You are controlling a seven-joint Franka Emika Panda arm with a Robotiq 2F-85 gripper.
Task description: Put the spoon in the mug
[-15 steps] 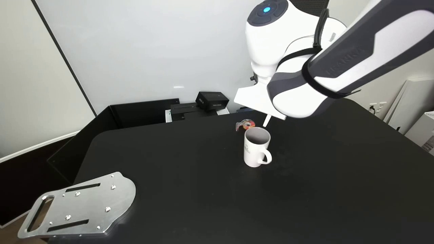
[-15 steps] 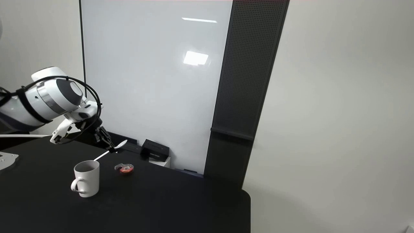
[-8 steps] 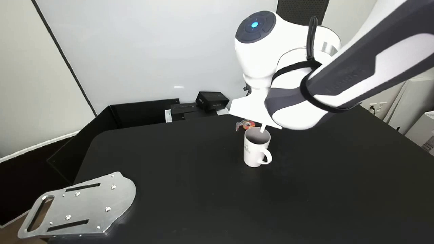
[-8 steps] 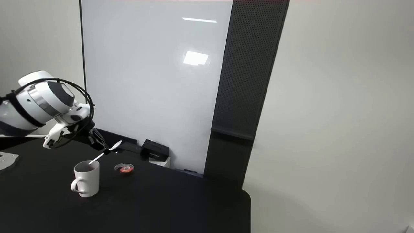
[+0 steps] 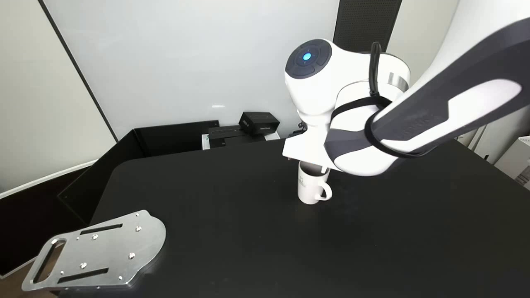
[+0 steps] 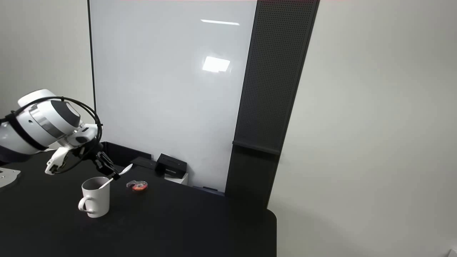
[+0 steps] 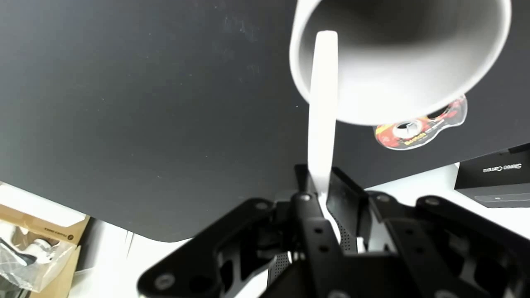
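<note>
Pincer (image 7: 319, 181) barely parted, gripping the spoon (image 7: 323, 103). Left in an exterior view, its handle (image 6: 106, 183) slants at the mouth of the mug (image 6: 100, 202): if I push sideways, the mug could tip. Right, the raised bowl (image 6: 126, 169) might drag the spoon onto the bench (image 6: 171, 228) if I release early.

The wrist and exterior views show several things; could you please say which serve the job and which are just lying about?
For the job:
slim white plastic-looking spoon
white cylindrical mug with handle
black two-fingered gripper

Just lying about:
red, clear-plastic tape dispenser
slotted silvery metal plate
black rectangular box
</note>
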